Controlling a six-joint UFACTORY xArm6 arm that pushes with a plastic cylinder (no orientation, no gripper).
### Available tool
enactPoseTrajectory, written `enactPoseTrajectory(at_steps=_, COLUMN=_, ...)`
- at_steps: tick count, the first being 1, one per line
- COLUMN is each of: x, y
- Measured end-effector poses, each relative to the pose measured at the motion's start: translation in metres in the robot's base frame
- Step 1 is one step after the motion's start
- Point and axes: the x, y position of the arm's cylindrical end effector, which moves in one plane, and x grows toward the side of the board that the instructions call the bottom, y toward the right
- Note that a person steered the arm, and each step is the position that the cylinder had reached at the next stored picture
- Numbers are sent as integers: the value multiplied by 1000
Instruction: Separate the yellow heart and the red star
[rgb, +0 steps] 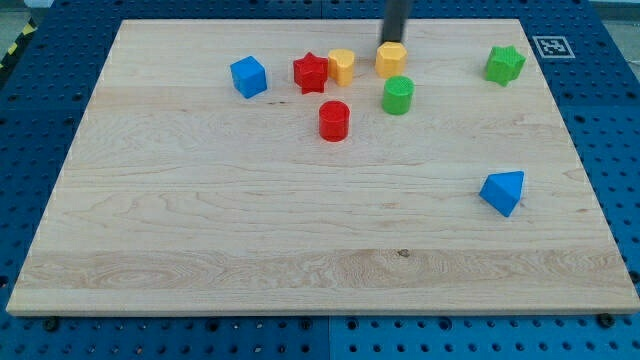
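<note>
The red star (311, 73) lies near the view's top, left of centre. The yellow heart (341, 66) sits right beside it on its right, touching or nearly touching. My tip (391, 41) comes down from the view's top edge and ends just above a yellow hexagon-like block (391, 59), to the right of the heart. The tip is apart from the heart and the star.
A blue cube (248, 76) lies left of the star. A red cylinder (334, 120) and a green cylinder (398, 95) lie just below the group. A green star (505, 64) is at top right, a blue triangle (503, 192) at right.
</note>
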Motion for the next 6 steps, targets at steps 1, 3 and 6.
enactPoseTrajectory(at_steps=1, x=-3, y=-37)
enactPoseTrajectory(at_steps=3, x=22, y=-28)
enactPoseTrajectory(at_steps=6, x=75, y=-48)
